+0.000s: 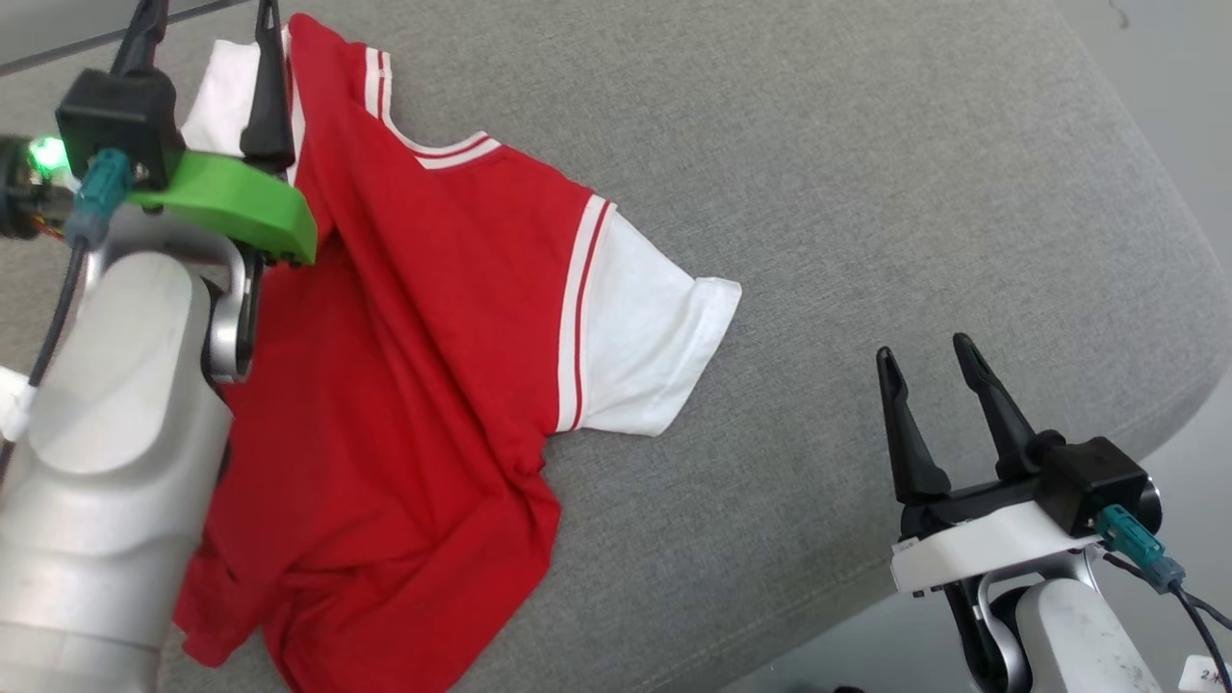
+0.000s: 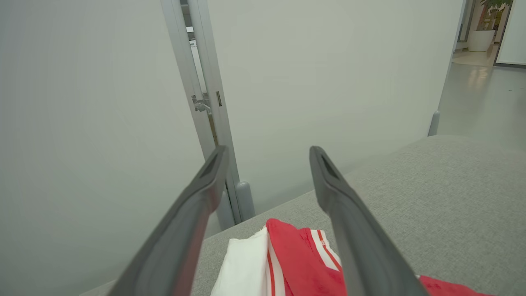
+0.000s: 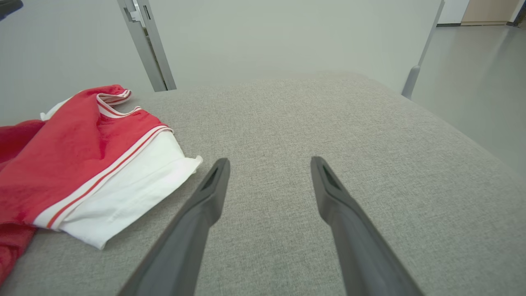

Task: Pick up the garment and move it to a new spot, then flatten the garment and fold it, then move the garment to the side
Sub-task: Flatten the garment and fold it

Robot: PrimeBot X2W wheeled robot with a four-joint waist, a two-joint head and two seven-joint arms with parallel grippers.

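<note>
Closest to me, the pale left forearm [image 1: 106,433] overlaps the red-and-white T-shirt [image 1: 433,318], which lies rumpled left of centre on the grey cushion [image 1: 866,192]. Left gripper [image 2: 269,152] hangs spread above the far sleeve, gripping nothing; right gripper [image 1: 924,348] waits spread and empty, near right. I judge flattening is next: both grippers must take opposite edges and pull.

The table [image 1: 866,192] lies bare right of the garment [image 1: 433,318], open passage for the right end effector [image 1: 924,348]. Beyond its far edge a pale wall [image 2: 328,82] stands, seemingly close to the left end effector [image 2: 268,152].
</note>
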